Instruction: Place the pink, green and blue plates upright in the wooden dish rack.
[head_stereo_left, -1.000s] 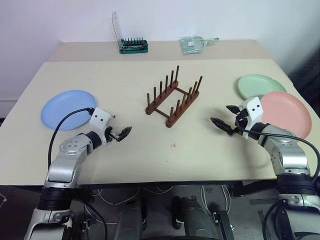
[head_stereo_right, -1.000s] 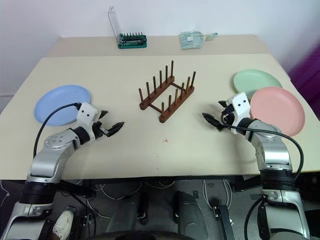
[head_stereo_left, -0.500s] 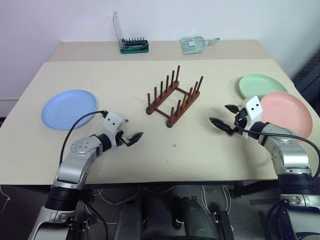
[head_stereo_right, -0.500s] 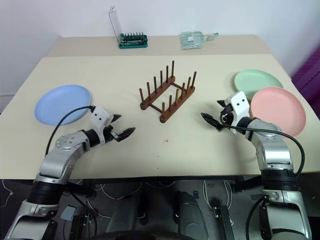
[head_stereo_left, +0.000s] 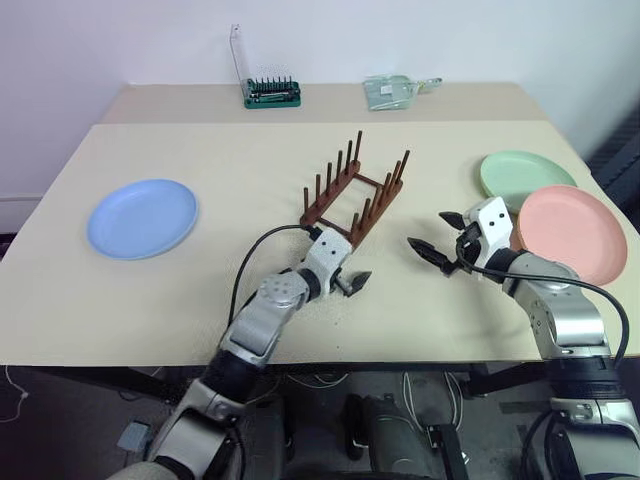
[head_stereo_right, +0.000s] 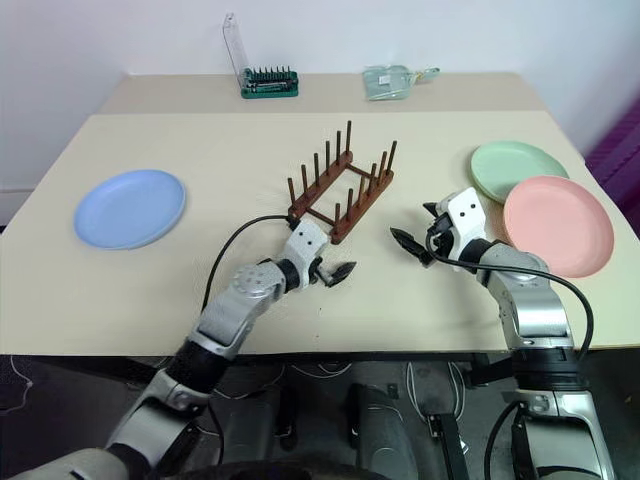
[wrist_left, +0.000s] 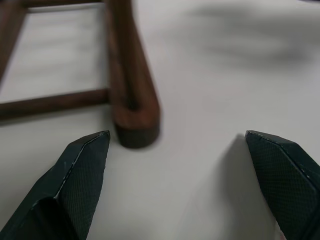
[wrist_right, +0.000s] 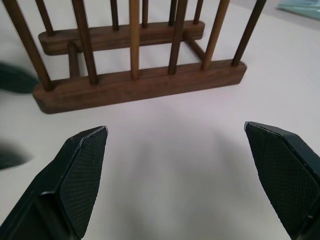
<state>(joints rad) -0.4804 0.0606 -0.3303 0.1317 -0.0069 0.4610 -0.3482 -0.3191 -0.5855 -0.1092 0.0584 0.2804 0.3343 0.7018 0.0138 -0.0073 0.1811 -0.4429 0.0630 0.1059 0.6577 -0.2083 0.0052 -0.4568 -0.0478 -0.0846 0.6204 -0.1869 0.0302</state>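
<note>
While the wooden dish rack stands near the middle of the table with no plate between its pegs, all three plates lie flat. The rack's long rails run slantwise, from the near side toward the far right, and its pegs point up. The blue plate lies by the left edge. The green plate and the pink plate lie by the right edge, the pink one overlapping the green. The left gripper hangs just by the rack's near end, fingers spread and holding nothing. The right gripper is to the rack's right, fingers spread, also holding nothing
</note>
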